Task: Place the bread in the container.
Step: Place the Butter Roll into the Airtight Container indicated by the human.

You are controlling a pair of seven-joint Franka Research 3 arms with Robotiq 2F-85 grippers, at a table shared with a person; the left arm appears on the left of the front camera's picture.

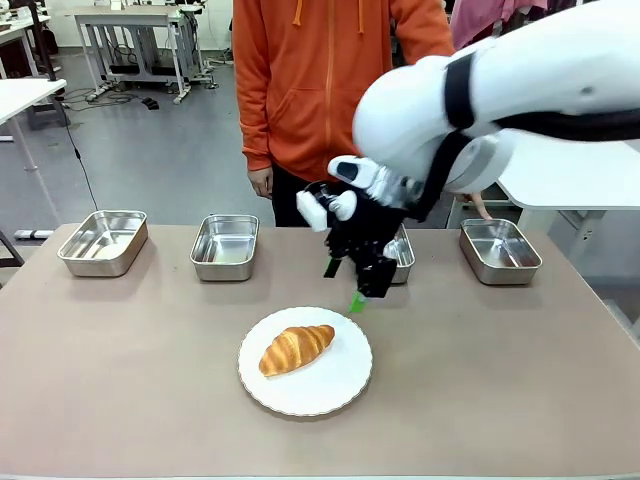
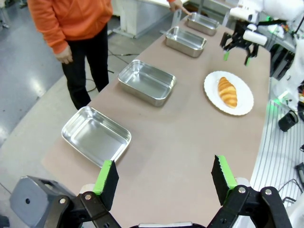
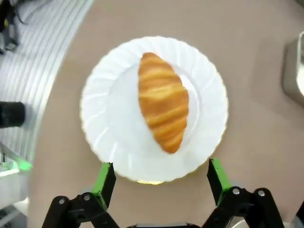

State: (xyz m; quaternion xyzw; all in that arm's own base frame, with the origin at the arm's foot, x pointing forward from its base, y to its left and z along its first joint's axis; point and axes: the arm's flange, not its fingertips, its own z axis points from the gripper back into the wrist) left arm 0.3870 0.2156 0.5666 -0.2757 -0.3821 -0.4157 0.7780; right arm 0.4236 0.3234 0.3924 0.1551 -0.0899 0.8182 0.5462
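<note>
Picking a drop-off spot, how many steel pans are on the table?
4 pans along the far edge: far-left pan, left-centre pan, third pan partly behind the right arm, far-right pan.

floor: glossy grey floor (image 1: 150,160), soft reflections | back: white-topped metal-frame workbench (image 1: 125,15) | left: plain white table (image 1: 22,95) | near: matte taupe tabletop (image 1: 120,380) | thin black cable (image 1: 76,150) across floor

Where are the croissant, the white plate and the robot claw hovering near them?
croissant (image 1: 296,349): front view, middle of its ridged top.
white plate (image 1: 335,392): front view, bare part near its front rim.
right gripper (image 1: 343,284): front view, midway between its open green-padded fingertips.
</note>
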